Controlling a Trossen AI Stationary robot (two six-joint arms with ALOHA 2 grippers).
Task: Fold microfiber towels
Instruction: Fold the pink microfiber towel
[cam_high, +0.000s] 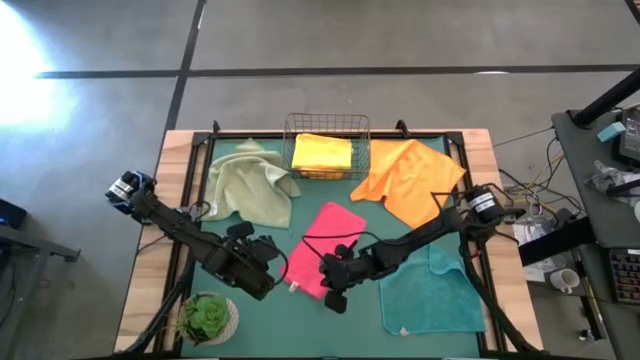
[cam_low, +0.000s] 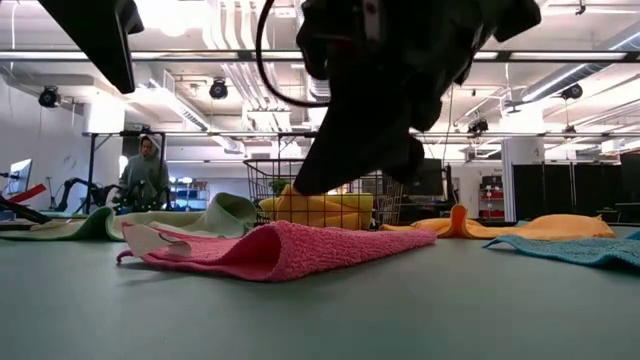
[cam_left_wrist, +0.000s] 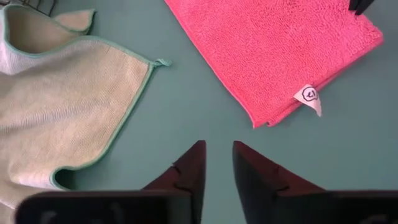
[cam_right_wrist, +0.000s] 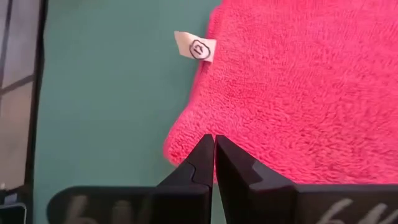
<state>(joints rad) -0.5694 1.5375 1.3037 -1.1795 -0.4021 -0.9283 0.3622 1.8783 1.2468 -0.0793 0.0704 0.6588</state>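
Observation:
A pink towel (cam_high: 322, 248) lies folded on the dark-green mat (cam_high: 350, 320) at the table's middle, with a white tag (cam_right_wrist: 198, 46) at its near corner. My right gripper (cam_right_wrist: 214, 140) is shut and hovers just above the towel's near edge; the low view (cam_low: 360, 160) shows it clear of the cloth (cam_low: 290, 250). My left gripper (cam_left_wrist: 219, 152) is a little open and empty, over bare mat left of the pink towel (cam_left_wrist: 280, 50). A sage green towel (cam_high: 250, 185), an orange towel (cam_high: 410, 180) and a teal towel (cam_high: 432, 295) lie on the mat.
A wire basket (cam_high: 327, 125) at the far edge holds a folded yellow towel (cam_high: 322, 153). A small potted plant (cam_high: 208, 318) stands at the near left corner. A person (cam_low: 145, 170) stands far off in the room behind the table.

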